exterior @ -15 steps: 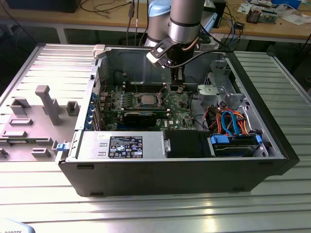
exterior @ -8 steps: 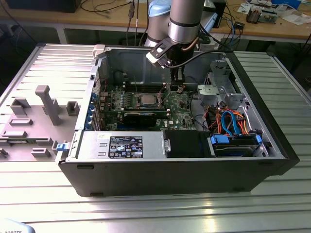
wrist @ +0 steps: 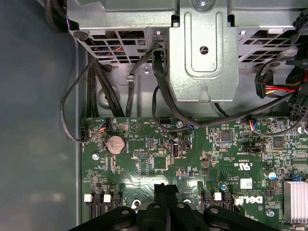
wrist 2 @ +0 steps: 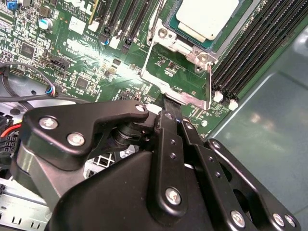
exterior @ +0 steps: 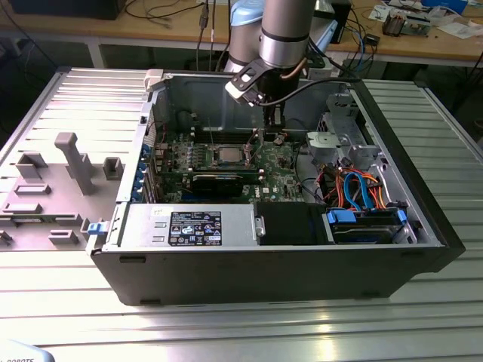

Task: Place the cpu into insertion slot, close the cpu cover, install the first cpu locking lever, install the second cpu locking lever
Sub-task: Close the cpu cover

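Observation:
In the exterior view the cpu [exterior: 229, 155], a small silver square, lies in the insertion slot [exterior: 216, 161] on the green board inside the open case. In the second wrist view the cpu [wrist 2: 208, 17] sits in the slot with the cpu cover's silver frame [wrist 2: 185, 44] raised open beside it. Thin wire levers [wrist 2: 210, 79] run along the socket's sides. My gripper [wrist 2: 169, 100] is shut, its black fingers [wrist 2: 168, 125] pressed together, their tips at the silver metal edge just off the socket's corner. In the exterior view the gripper [exterior: 270, 117] hangs just beyond the socket, toward that view's right.
Black memory slots [wrist 2: 250, 53] flank the socket. A long black expansion card [exterior: 219, 181] lies in front of it, and a power supply [exterior: 189, 225] sits at the case front. A drive cage [exterior: 339, 139] and orange and blue cables [exterior: 362, 188] crowd the exterior view's right. A metal bracket [wrist: 204, 48] stands beyond the board.

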You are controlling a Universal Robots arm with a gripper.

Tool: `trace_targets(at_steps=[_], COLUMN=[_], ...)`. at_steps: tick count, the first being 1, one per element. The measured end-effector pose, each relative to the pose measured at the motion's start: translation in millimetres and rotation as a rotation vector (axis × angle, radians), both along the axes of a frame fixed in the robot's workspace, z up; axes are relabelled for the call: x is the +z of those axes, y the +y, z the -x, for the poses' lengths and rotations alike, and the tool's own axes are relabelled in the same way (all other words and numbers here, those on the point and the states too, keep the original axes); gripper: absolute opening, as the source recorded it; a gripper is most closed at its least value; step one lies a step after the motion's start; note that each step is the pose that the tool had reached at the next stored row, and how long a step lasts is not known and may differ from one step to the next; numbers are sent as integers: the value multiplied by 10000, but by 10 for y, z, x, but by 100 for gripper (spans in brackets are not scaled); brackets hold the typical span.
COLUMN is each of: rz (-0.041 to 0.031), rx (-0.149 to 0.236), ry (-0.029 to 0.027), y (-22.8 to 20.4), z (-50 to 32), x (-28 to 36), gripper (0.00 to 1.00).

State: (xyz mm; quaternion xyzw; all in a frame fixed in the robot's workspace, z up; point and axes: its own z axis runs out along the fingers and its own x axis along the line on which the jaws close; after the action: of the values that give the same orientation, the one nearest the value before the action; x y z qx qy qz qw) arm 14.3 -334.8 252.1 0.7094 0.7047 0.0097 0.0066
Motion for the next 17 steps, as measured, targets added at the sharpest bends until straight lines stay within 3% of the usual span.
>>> trace_targets(at_steps=[17], rz=[3], rx=[-1], ry=[0], y=[0], z=[48], x=[33], gripper=[11])
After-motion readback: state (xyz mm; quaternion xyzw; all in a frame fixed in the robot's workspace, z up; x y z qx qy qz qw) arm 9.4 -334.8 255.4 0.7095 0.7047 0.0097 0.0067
